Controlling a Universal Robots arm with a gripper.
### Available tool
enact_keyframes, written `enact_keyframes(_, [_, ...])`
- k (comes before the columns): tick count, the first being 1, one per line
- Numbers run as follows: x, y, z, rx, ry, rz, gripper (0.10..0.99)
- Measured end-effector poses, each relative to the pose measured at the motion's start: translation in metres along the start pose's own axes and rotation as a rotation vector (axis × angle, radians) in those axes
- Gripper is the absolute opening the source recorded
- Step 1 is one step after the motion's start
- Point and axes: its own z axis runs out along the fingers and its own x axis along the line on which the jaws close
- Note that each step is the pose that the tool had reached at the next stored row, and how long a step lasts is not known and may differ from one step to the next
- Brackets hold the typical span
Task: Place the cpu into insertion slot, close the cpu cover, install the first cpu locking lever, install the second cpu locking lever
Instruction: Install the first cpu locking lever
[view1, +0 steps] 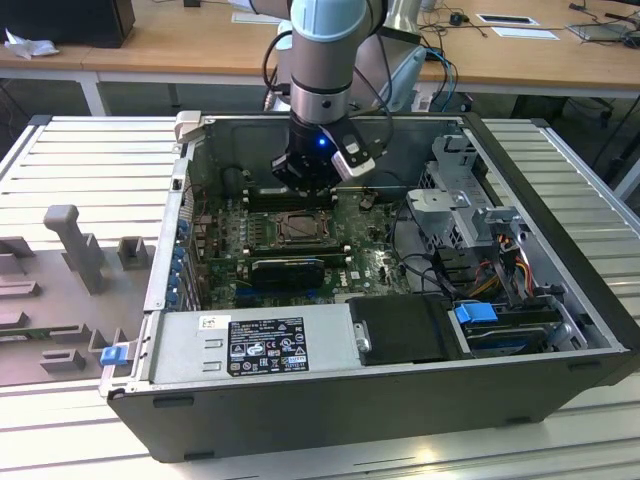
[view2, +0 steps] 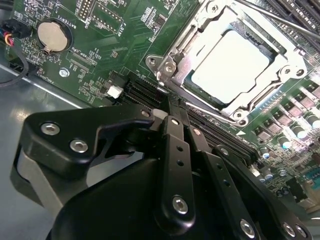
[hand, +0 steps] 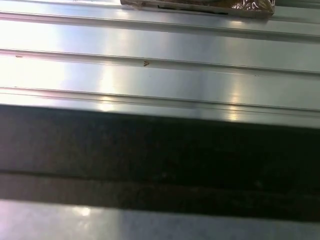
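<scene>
Tool (view2: 172, 102) sits low inside the open computer case (view1: 560, 300), fingers pinched together, gripping nothing. Just beyond its tips, the cpu (view2: 229, 64) lies seated in the insertion slot (view2: 202, 92), the cpu cover (view2: 285, 60) folded down around it. In the exterior view the tool (view1: 300, 185) hovers just behind the socket on the motherboard (view1: 375, 255).

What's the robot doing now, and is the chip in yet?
Tool shut, empty, hanging just beside the socket. Chip sits in the socket, metal cover down around it. Nothing blocking the way.
</scene>
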Motion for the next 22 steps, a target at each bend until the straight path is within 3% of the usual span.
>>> enact_keyframes(14, [-0.0001, -0.0003, 0.0027, 0.009, 0.0007, 0.000, 0.106])
enact_keyframes(22, [-0.0002, -0.0003, 0.0004, 0.009, 0.0024, 0.000, 0.106])
